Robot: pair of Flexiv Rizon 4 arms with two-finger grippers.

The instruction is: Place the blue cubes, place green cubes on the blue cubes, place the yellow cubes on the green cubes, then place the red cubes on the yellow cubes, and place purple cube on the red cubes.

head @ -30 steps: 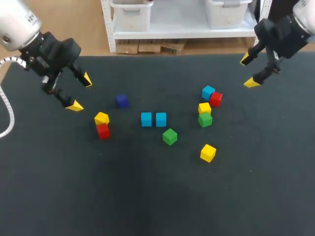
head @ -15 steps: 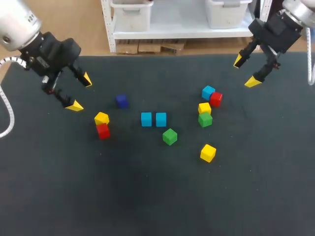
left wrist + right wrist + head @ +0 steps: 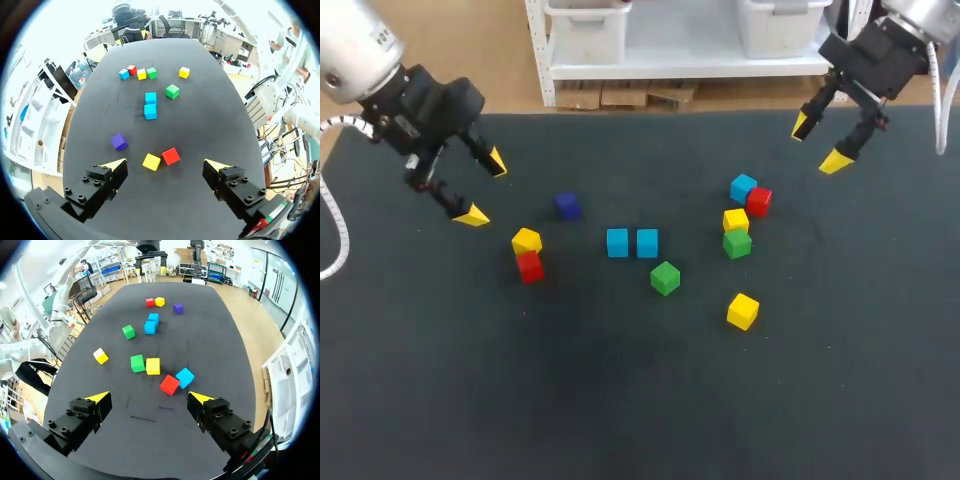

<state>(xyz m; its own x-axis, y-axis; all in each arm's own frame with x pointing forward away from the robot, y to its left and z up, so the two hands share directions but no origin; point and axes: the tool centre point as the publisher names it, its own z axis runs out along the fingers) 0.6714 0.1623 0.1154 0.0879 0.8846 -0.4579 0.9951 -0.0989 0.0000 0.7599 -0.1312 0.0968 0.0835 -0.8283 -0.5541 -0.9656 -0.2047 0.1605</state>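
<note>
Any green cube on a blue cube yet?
No: one green cube sits on the table near the blue pair, the other green cube beside a yellow cube.

At the middle of your table [image 3: 420,400], two cubes [image 3: 617,242] sit side by side, with a single cube [image 3: 665,277] just before the right one. To their left lie a far cube [image 3: 567,205] and, nearer the front edge, a touching pair [image 3: 529,264]. To their right, four cubes [image 3: 736,220] cluster, with a last cube [image 3: 743,311] before them.

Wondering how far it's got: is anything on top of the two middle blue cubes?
Nothing: both blue cubes show bare tops. Their undersides, on the table, are hidden.
</note>
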